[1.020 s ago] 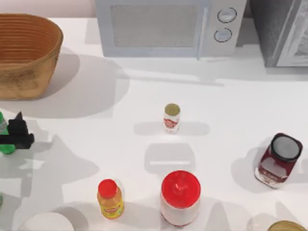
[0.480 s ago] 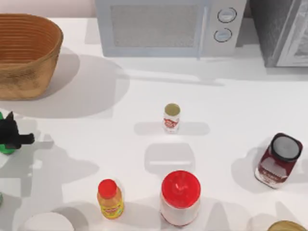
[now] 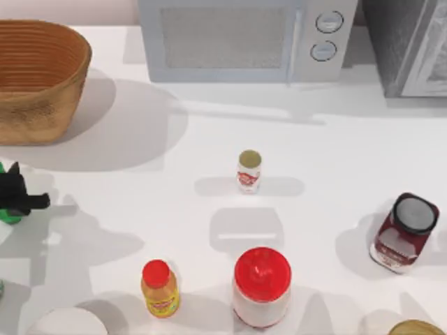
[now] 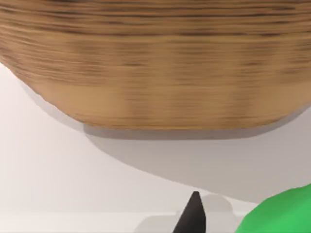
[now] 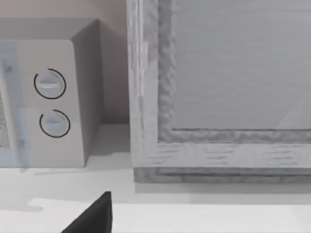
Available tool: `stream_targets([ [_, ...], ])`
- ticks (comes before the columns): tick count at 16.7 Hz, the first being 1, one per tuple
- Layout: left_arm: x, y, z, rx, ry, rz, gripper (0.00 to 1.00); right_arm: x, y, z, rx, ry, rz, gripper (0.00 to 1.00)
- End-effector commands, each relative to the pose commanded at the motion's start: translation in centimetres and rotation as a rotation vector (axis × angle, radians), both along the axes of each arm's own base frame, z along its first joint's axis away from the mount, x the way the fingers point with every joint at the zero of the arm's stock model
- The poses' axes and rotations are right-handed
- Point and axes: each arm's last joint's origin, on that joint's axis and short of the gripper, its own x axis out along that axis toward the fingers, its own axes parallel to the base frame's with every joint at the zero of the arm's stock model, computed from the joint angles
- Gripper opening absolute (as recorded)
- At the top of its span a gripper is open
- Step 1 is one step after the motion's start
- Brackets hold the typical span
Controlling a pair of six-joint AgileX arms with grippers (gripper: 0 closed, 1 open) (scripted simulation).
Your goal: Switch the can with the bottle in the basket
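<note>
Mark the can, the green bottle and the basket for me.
can (image 3: 249, 171): top view, on its labelled side.
green bottle (image 3: 8, 214): top view, on its lower body.
basket (image 3: 42, 105): top view, on its woven outer wall.

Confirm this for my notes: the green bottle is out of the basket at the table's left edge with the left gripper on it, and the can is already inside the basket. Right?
Not quite. The can is not in the basket; the top view shows it standing upright on the table near the middle, apart from everything. The rest holds: the bottle is outside the basket at the left edge, with the left gripper on it.

bottle (image 3: 8, 213) mostly behind left gripper (image 3: 15, 192), basket (image 3: 35, 84) cut off
</note>
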Motion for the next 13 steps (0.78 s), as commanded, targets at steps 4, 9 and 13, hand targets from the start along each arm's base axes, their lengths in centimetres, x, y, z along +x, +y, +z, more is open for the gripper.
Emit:
stream_targets([
  [4, 0.4, 1.6, 1.3, 0.019, -0.03, 0.055, 0.0, 0.0, 0.0, 0.0, 0.0, 0.0, 0.0, 1.0],
  [9, 0.6, 7.1, 5.0, 0.068, -0.038, 0.234, 0.0, 0.0, 0.0, 0.0, 0.0, 0.0, 0.0, 1.0],
  [13, 2.4, 9.7, 10.3, 0.095, -0.06, 0.274, 0.0, 0.0, 0.0, 0.0, 0.0, 0.0, 0.0, 1.0],
])
